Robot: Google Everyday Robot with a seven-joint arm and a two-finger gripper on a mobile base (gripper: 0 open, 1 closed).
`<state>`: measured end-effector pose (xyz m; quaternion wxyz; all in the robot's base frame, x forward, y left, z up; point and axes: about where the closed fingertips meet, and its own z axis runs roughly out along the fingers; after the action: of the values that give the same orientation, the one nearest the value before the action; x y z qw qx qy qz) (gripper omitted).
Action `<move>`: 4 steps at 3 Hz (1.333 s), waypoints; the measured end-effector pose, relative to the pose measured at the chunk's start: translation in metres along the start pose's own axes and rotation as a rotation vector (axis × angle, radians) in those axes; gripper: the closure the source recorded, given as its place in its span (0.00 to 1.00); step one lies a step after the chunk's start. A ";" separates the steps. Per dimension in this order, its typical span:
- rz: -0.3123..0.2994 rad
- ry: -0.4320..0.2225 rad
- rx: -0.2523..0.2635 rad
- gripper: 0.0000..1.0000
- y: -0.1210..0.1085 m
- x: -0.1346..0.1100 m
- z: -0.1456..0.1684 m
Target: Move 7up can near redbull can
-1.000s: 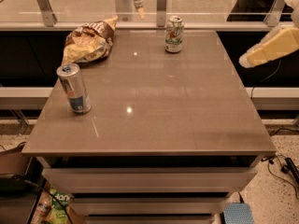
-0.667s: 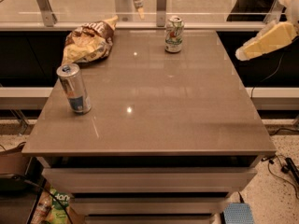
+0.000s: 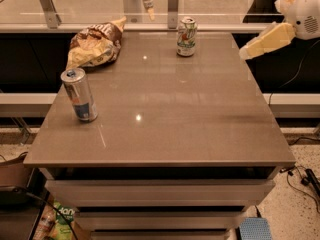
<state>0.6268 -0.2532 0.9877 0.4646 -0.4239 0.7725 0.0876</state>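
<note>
The 7up can (image 3: 186, 36), short, white and green, stands upright at the back of the grey table (image 3: 180, 119), a little right of the middle. The redbull can (image 3: 79, 95), tall, slim, silver and blue, stands upright near the table's left edge. My gripper (image 3: 248, 53) comes in from the upper right on a cream-coloured arm. It hangs over the table's back right corner, to the right of the 7up can and apart from it. It holds nothing that I can see.
A crumpled brown and yellow chip bag (image 3: 95, 46) lies at the back left, behind the redbull can. A glass railing with metal posts (image 3: 172, 4) runs behind the table. Drawers sit under the table top. Cables lie on the floor at the right.
My arm has moved left, from beyond the table's right side to its back right corner. The cans and the bag have not moved.
</note>
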 end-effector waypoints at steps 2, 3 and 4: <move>0.133 -0.045 -0.028 0.00 -0.011 0.000 0.048; 0.209 -0.068 0.014 0.00 -0.025 -0.003 0.061; 0.209 -0.068 0.014 0.00 -0.025 -0.003 0.061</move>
<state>0.6847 -0.2347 0.9630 0.4817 -0.3344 0.7970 0.1445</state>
